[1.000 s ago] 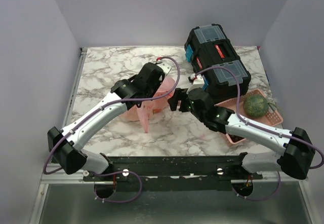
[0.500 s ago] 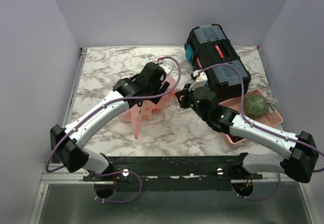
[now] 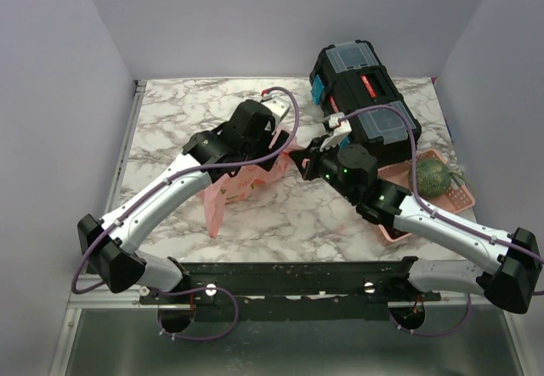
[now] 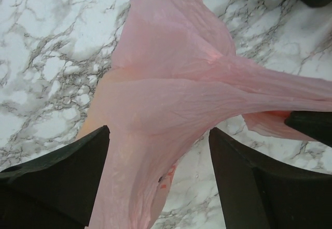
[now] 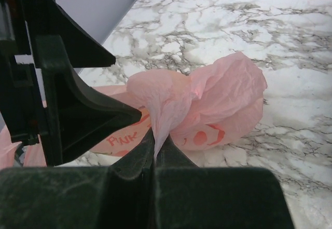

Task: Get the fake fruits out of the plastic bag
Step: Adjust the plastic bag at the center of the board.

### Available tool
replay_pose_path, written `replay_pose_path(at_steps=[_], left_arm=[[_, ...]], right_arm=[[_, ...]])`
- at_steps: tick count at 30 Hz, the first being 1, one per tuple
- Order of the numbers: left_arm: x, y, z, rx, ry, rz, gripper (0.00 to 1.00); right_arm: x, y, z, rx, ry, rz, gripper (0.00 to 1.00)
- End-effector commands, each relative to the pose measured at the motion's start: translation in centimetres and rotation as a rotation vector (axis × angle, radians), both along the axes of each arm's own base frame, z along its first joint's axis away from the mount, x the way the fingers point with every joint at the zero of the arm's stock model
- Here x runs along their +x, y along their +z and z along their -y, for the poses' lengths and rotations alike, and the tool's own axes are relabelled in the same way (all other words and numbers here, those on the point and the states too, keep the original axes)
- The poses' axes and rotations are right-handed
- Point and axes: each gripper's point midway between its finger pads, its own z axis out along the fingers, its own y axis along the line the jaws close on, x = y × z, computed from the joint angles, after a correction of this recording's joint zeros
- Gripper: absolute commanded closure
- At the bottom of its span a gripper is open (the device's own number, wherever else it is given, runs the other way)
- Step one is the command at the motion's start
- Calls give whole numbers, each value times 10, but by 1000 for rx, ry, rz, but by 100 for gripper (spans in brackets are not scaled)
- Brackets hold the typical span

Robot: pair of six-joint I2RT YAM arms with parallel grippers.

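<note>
The plastic bag (image 3: 242,176) lies on the marble bench (image 3: 170,121) near the centre of the top view, between the two wrists. Its pink film is crumpled. One narrow strip of it runs toward 7 o'clock, alongside the left forearm.

The left gripper (image 4: 158,131) hovers over the bag with its jaws spread wide. In the left wrist view, the film passes through the gap between the two dark fingers (image 4: 62,172). We cannot tell whether either finger touches it. From that gap a taut fold of film stretches toward 3 o'clock.

The right gripper (image 5: 154,143) meets the bag at the bag's 3 o'clock side. Its jaws are pressed together on a thin pleat of the pink film, and the pleat rises straight out of the closed tips. Behind the pleat the bag bulges, and red print shows on the film.

We cannot make out the fake fruits through the film, which shows only faint reddish and orange tints in the left wrist view.

A black toolbox (image 3: 365,95) stands at 2 o'clock from the bag. A pink basket (image 3: 455,197) sits at 3 o'clock, against the toolbox, and a green netted melon (image 3: 429,176) rests in it.
</note>
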Motion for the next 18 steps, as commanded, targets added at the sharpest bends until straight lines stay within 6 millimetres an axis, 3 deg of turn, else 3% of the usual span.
replay_pose_path(at_steps=[1, 6, 11, 18], left_arm=[[8, 40, 8, -138, 27, 109, 26], [20, 42, 15, -136, 34, 125, 29], [27, 42, 21, -130, 36, 122, 22], [-1, 55, 17, -208, -27, 103, 17]], right_arm=[[-6, 11, -7, 29, 54, 25, 99], [-10, 14, -10, 47, 77, 25, 99], [-11, 13, -12, 50, 91, 20, 99], [-11, 13, -8, 49, 76, 22, 99]])
